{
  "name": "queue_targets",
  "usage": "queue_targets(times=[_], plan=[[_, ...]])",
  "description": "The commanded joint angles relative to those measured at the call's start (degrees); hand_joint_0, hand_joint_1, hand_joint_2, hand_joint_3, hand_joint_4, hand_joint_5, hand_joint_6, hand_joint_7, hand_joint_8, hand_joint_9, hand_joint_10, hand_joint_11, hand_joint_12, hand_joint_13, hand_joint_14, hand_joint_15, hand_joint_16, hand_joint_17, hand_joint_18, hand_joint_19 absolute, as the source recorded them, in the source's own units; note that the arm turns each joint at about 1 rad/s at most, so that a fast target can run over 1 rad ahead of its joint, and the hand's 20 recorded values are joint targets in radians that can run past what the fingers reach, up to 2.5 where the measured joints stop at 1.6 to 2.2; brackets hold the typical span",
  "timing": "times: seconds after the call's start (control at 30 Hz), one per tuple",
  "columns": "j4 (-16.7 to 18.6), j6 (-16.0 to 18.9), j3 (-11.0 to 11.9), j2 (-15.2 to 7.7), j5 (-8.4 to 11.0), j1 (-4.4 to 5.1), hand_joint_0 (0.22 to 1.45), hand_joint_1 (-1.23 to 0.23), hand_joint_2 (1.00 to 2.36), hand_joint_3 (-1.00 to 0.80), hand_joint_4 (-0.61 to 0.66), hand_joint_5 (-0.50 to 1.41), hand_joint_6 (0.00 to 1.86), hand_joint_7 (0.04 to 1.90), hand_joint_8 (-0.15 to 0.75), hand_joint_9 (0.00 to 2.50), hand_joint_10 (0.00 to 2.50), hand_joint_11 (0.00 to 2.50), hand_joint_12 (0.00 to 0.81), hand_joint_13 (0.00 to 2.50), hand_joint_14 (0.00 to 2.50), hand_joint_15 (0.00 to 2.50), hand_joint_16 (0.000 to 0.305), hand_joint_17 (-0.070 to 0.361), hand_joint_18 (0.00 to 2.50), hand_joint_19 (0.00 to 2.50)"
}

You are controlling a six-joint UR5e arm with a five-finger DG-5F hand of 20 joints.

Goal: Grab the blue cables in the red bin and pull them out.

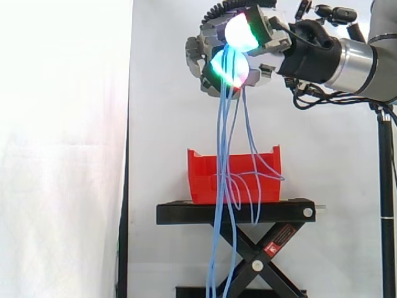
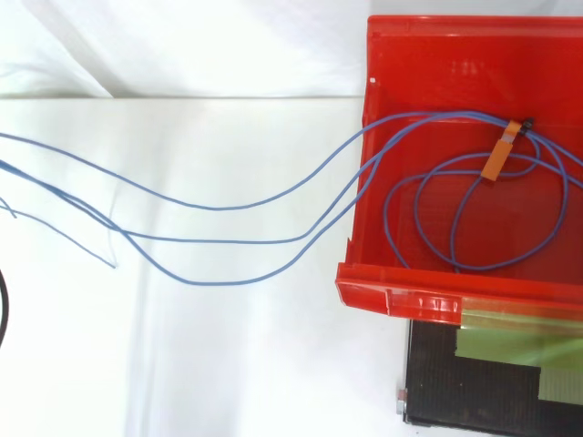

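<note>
High above the red bin (image 1: 203, 177), my hand (image 1: 268, 45) is shut on a bunch of thin blue cables (image 1: 224, 143), its glowing fingertips (image 1: 231, 67) curled round them. From the hand the cables hang straight down. Some strands loop into the bin, and others drop past its front and the stand toward the floor. From above, the red bin (image 2: 437, 55) sits at the right with several blue cable (image 2: 228, 207) loops still lying inside it. An orange tag (image 2: 496, 159) is fixed to those loops. Three strands run out over the bin's left wall and away to the left.
The bin rests on a black scissor-lift stand (image 1: 236, 212), whose top (image 2: 474, 391) shows below the bin in the top view. A white curtain hangs behind. A black pole (image 1: 387, 186) stands at the right edge of the side view.
</note>
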Motion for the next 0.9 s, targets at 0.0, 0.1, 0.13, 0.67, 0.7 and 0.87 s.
queue_targets(times=[0.0,0.1,0.13,0.67,0.7,0.87], plan=[[-0.2,0.0,0.0,0.0,0.0,0.0,0.82,-0.91,1.0,-1.0,0.02,0.65,0.92,0.33,0.369,0.03,2.5,0.39,0.429,0.92,2.5,0.5,0.054,0.12,1.21,1.59],[-0.5,0.0,0.0,0.1,0.0,0.0,0.82,-0.91,1.0,-1.0,0.0,0.65,0.9,0.34,0.373,0.08,2.5,0.37,0.442,0.94,2.5,0.5,0.054,0.122,1.24,1.55],[-0.6,0.0,0.0,0.1,0.0,0.0,0.82,-0.91,1.0,-1.0,0.0,0.65,0.9,0.35,0.372,0.09,2.5,0.38,0.438,0.95,2.5,0.5,0.054,0.123,1.25,1.55],[-0.7,-0.6,0.0,0.2,1.85,0.44,0.81,-0.91,1.0,-1.0,-0.06,0.69,0.69,0.45,0.388,0.06,2.5,0.43,0.483,1.05,2.5,0.5,0.063,0.142,1.39,1.57],[-0.8,-0.6,0.0,0.2,1.85,0.44,0.81,-0.91,1.0,-1.0,-0.07,0.68,0.67,0.45,0.379,0.06,2.5,0.4,0.476,1.04,2.5,0.5,0.063,0.142,1.39,1.56],[-1.4,-0.6,0.0,0.2,1.85,0.44,0.81,-0.9,1.0,-1.0,-0.06,0.69,0.65,0.46,0.363,0.05,2.5,0.37,0.463,1.04,2.5,0.49,0.062,0.139,1.38,1.58]])
